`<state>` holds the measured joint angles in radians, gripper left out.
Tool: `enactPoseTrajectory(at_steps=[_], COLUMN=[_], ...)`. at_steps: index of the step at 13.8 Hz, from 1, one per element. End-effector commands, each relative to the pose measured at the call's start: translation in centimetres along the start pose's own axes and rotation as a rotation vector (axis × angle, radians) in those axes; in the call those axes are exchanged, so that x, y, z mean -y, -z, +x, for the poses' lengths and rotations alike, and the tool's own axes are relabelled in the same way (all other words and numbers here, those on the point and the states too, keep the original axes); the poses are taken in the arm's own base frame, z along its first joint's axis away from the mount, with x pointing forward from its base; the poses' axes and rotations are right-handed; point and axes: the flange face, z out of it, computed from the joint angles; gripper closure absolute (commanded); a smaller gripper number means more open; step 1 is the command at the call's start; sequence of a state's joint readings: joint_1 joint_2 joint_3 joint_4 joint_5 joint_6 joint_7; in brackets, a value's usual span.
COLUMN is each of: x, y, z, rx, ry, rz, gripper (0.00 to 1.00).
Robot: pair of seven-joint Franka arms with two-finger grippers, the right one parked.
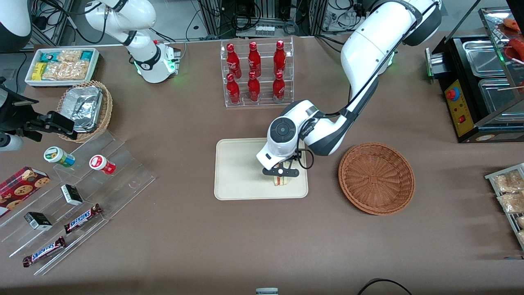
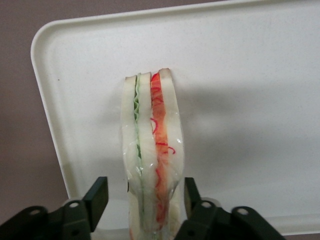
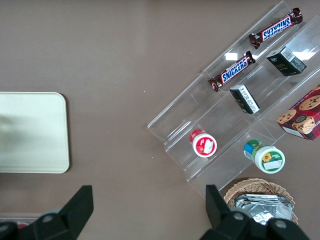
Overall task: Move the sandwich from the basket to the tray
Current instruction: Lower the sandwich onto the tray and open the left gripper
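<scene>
The sandwich (image 1: 281,180), a white-bread wedge with red and green filling, stands on edge on the cream tray (image 1: 237,172), near the tray's corner closest to the basket and the front camera. My gripper (image 1: 281,174) hangs just above it, open. In the left wrist view the sandwich (image 2: 152,145) rests on the tray (image 2: 240,75) between the black fingers (image 2: 100,195) of the gripper (image 2: 145,192), with a clear gap at one finger and a narrow one at the other. The reddish-brown basket (image 1: 376,178) sits beside the tray, toward the working arm's end, with nothing in it.
A clear rack of red bottles (image 1: 256,73) stands farther from the front camera than the tray. A stepped acrylic shelf (image 1: 82,192) with snacks, a tan basket with foil (image 1: 84,108) and a white snack bin (image 1: 61,65) lie toward the parked arm's end. A black appliance (image 1: 470,90) is at the working arm's end.
</scene>
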<state>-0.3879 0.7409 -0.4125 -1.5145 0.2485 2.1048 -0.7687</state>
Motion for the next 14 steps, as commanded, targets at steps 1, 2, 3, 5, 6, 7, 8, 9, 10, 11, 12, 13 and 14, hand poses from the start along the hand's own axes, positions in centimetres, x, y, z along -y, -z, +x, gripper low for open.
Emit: enactPoseTrajectory(at_steps=[1,2,3,5,6,7,8,9,10,11,12,13,14], x=[-0.2,-0.1,0.1,0.3,0.7,1.5,1.9,2.2,3.4,4.9,5.7,6.1,7.1], y=[1.2,1.6,2.3,4.1,5.3,6.7,8.1,9.4,11.0,12.3,13.7,14.7,15.8], z=[0.4,0.6,0.8,0.8,0.9,1.6,1.7,1.7,2.3,3.0,3.3,3.3,3.6], rx=[-0.029,-0.035,-0.044,-0.059,-0.071,-0.091,-0.096,-0.103,-0.109,-0.118,-0.137,-0.151,-0.162], ry=[0.01,0.014,0.017,0.021,0.027,0.046,0.056,0.062,0.086,0.113,0.129,0.137,0.153], rz=[0.015,0.014,0.01,0.013,0.014,0.016,0.018,0.019,0.016,0.009,0.002,-0.003,-0.006], gripper=[0.0,0.0,0.0,0.0,0.0,0.0,0.0,0.0,0.0,0.0,0.0,0.0,0.0])
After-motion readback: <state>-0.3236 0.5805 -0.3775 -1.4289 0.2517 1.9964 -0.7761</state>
